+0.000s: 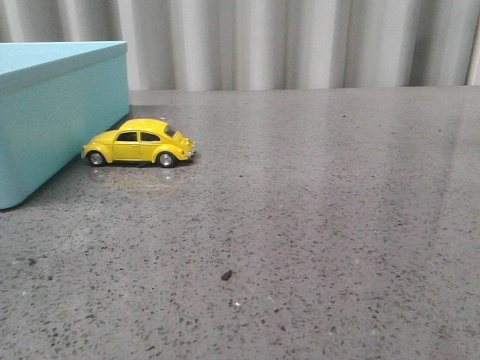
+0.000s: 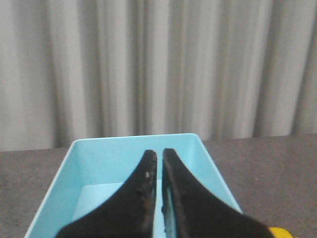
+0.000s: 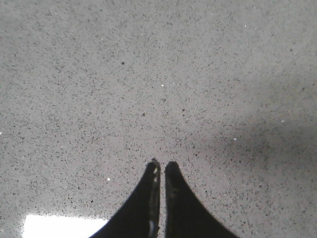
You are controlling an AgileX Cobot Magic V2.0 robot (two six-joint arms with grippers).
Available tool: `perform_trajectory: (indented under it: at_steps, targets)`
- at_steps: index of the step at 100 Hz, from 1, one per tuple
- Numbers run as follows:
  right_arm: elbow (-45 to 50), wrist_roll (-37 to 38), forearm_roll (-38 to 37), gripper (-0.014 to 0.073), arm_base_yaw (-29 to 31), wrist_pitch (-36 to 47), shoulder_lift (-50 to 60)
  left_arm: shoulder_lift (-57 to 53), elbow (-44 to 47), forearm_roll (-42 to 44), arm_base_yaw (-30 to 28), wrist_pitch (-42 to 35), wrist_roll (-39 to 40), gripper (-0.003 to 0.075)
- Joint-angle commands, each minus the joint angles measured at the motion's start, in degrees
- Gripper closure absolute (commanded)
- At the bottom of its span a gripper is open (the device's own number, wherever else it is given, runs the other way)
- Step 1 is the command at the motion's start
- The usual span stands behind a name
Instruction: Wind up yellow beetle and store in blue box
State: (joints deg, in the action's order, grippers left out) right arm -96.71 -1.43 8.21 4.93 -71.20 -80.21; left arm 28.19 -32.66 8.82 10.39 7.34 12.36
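Observation:
The yellow beetle (image 1: 139,142) stands on its wheels on the grey table, side-on, right beside the blue box (image 1: 52,112) at the left of the front view. A sliver of the beetle (image 2: 282,232) shows at the edge of the left wrist view. My left gripper (image 2: 160,154) hangs above the open blue box (image 2: 208,158), shut with nothing between its black fingers. My right gripper (image 3: 162,165) is shut and empty over bare speckled tabletop. Neither gripper appears in the front view.
A grey pleated curtain (image 1: 300,41) closes off the back of the table. A small dark speck (image 1: 226,275) lies on the tabletop nearer the front. A plain white, straight-edged thing shows beside the right fingers.

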Motion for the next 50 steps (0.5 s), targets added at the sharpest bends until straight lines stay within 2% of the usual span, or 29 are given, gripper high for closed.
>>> perform_trajectory:
  at_steps: [1,25,40,50]
  targets:
    - [0.57,-1.18,0.50,0.0654,0.08,5.51,4.71,5.20,-5.92,0.76,3.44,-1.72,-0.61,0.0741]
    - [8.67,-1.23,0.39,0.0654,0.08,13.04,14.14,20.71,-18.79,2.97,14.34,4.96,-6.25,0.0741]
    - [13.38,-1.23,0.05,0.0654,0.08,15.32,19.62,29.59,-26.49,4.89,16.36,9.97,-8.46,0.0741]
    - [16.31,-1.23,0.02,0.0654,0.08,15.97,22.81,34.01,-31.31,4.79,16.47,13.34,-12.73,0.0741]
